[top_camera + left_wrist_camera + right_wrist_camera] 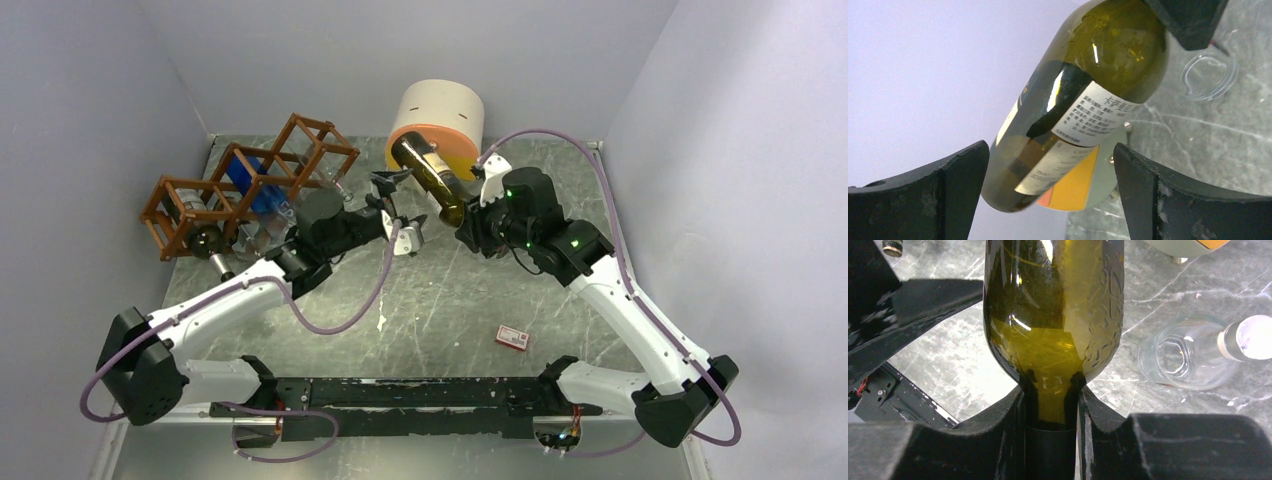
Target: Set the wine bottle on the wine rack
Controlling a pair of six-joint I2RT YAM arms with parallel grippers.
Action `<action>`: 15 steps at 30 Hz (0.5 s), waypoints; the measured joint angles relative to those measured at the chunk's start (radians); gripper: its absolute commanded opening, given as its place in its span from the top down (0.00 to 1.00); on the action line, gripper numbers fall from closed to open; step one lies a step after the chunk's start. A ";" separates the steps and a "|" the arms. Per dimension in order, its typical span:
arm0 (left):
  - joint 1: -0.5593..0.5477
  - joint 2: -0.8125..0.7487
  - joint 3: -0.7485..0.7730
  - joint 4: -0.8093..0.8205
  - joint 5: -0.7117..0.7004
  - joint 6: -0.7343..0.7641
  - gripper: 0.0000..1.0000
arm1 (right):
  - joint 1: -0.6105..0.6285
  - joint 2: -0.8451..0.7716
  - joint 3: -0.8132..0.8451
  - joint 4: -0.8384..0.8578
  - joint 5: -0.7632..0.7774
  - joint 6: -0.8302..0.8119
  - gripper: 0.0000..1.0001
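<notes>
The wine bottle [430, 172] is olive-green glass with a white label. It hangs tilted in the air in front of the round cabinet, base up and away. My right gripper [463, 222] is shut on its neck, which the right wrist view [1052, 420] shows clamped between both fingers under the bottle's shoulder [1053, 315]. My left gripper [400, 212] is open just left of the bottle. In the left wrist view the bottle [1088, 100] lies ahead between the spread fingers [938, 195], apart from them. The reddish-brown wine rack [318, 140] stands at the far left.
The rack holds a blue bottle [250, 178], a dark one [207, 240] and clear ones. The cream-and-orange round cabinet [440, 115] stands at the back. A clear glass bottle [1193, 355] stands on the table near the grippers. A small red box [512, 338] lies front right.
</notes>
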 measured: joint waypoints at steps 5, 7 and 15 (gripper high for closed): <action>0.000 -0.093 -0.105 0.187 -0.171 -0.317 0.03 | 0.000 0.000 -0.018 0.056 0.000 0.016 1.00; 0.000 -0.128 -0.104 0.207 -0.266 -0.461 0.03 | 0.000 0.001 -0.025 0.084 -0.005 0.025 1.00; 0.041 -0.128 0.286 -0.254 -0.509 -0.975 0.03 | 0.008 0.092 -0.016 0.200 -0.042 0.075 1.00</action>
